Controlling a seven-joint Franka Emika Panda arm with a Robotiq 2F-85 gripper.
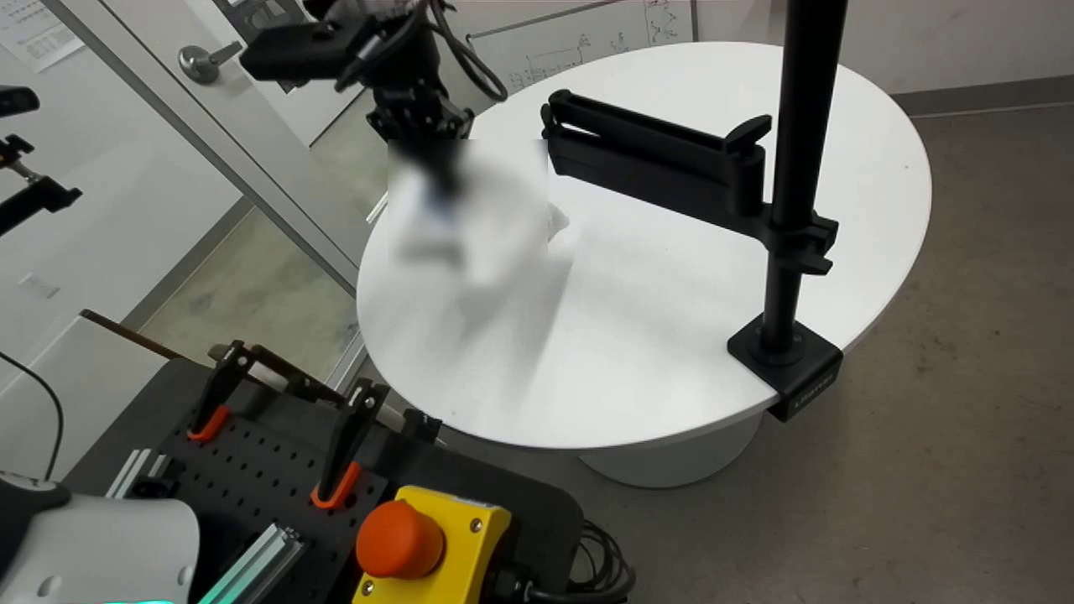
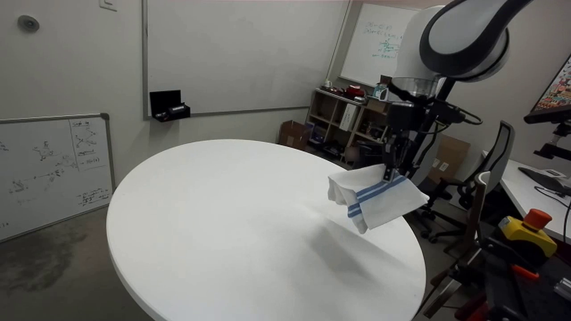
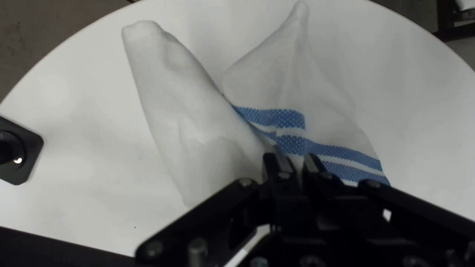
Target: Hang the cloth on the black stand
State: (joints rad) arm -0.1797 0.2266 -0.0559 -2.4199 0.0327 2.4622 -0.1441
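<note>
The cloth is white with blue stripes. It hangs in folds from my gripper, above the table, in an exterior view (image 2: 388,205); it is blurred in an exterior view (image 1: 503,226). In the wrist view the cloth (image 3: 185,111) spreads out on both sides of the fingertips. My gripper (image 2: 389,175) is shut on the cloth and points down; it also shows in the wrist view (image 3: 295,159). The black stand (image 1: 797,168) is clamped at the table edge. Its side arm (image 1: 654,159) reaches toward the gripper, with cloth and arm apart. The stand's base (image 3: 22,152) shows at the wrist view's left.
The round white table (image 2: 223,223) lies under the cloth. A dark bench (image 1: 268,453) with clamps and a yellow box with a red button (image 1: 436,545) stands close to the table. A door (image 1: 277,126) and whiteboards (image 2: 53,165) are around it.
</note>
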